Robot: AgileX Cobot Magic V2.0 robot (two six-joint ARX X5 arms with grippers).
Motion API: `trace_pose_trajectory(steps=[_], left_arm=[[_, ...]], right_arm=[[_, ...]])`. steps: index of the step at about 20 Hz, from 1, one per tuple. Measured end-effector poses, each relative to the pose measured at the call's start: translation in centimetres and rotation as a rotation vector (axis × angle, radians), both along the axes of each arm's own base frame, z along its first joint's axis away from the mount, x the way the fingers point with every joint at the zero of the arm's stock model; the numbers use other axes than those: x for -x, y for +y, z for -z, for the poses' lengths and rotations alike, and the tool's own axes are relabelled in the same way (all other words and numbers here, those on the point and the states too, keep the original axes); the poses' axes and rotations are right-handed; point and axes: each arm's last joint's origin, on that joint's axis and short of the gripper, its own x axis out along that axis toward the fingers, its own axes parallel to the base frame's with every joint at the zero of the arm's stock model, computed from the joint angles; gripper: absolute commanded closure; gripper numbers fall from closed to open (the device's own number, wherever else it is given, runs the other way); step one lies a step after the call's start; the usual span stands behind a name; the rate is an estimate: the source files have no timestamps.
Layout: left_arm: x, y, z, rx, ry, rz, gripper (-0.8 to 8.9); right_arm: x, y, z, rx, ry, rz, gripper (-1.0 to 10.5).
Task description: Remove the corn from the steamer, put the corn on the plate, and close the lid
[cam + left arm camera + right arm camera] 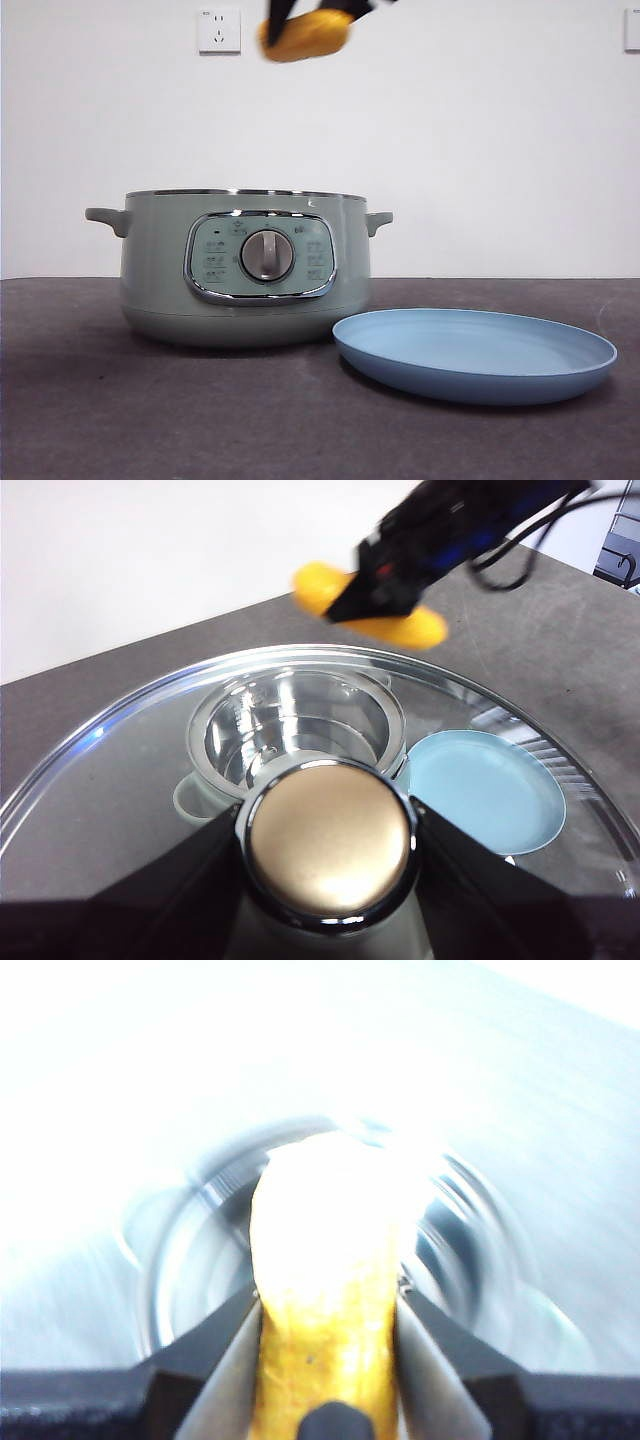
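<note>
Yellow corn (305,35) sits clamped in the right pincer (325,1310) (above steamer (245,268)).

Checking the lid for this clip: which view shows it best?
The left wrist view: the lid fills the picture, glass and chrome rim clear, the left pincer shut on its knob. The front and right wrist views do not show it.

Black right claw (400,575) — blue patches, black cables trailing.
</note>
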Motion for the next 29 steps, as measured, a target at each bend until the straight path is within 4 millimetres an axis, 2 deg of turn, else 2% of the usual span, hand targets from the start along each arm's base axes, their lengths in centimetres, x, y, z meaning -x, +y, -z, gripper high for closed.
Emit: trace_pose_trajectory(steps=[4, 7, 10, 13, 17, 19, 22, 29], left_arm=[[0.0, 0.0, 0.0, 0.0, 0.0, 0.0, 8.22], [0.0, 0.0, 0.0, 0.0, 0.0, 0.0, 8.22], [0.0, 0.0, 0.0, 0.0, 0.0, 0.0, 8.22], [0.0, 0.0, 0.0, 0.0, 0.0, 0.0, 8.22], [0.0, 0.0, 0.0, 0.0, 0.001, 0.0, 8.22], [0.0, 0.0, 0.1, -0.003, 0.008, 0.0, 8.22], [0.0, 0.0, 0.1, -0.005, 0.013, 0.0, 8.22], [0.0, 0.0, 0.1, -0.005, 0.014, 0.0, 8.22]], right_arm=[[1.4, -5.9, -2.5, 0.046, 0.028, 0.088, 9.6], [2.2, -9.8, -2.2, 0.05, 0.036, 0.173, 9.6], [3.2, -12.8, 0.9, 0.018, 0.054, 0.216, 9.6], [4.3, -14.7, 5.9, -0.057, 0.098, 0.225, 9.6], [4.5, -14.5, 14.5, -0.094, 0.21, 0.239, 9.6], [4.8, -14.1, 17.6, -0.124, 0.227, 0.258, 9.6], [4.6, -13.6, 19.9, -0.166, 0.224, 0.276, 9.6], [3.3, -11.4, 24.8, -0.132, 0.313, 0.265, 9.6]])
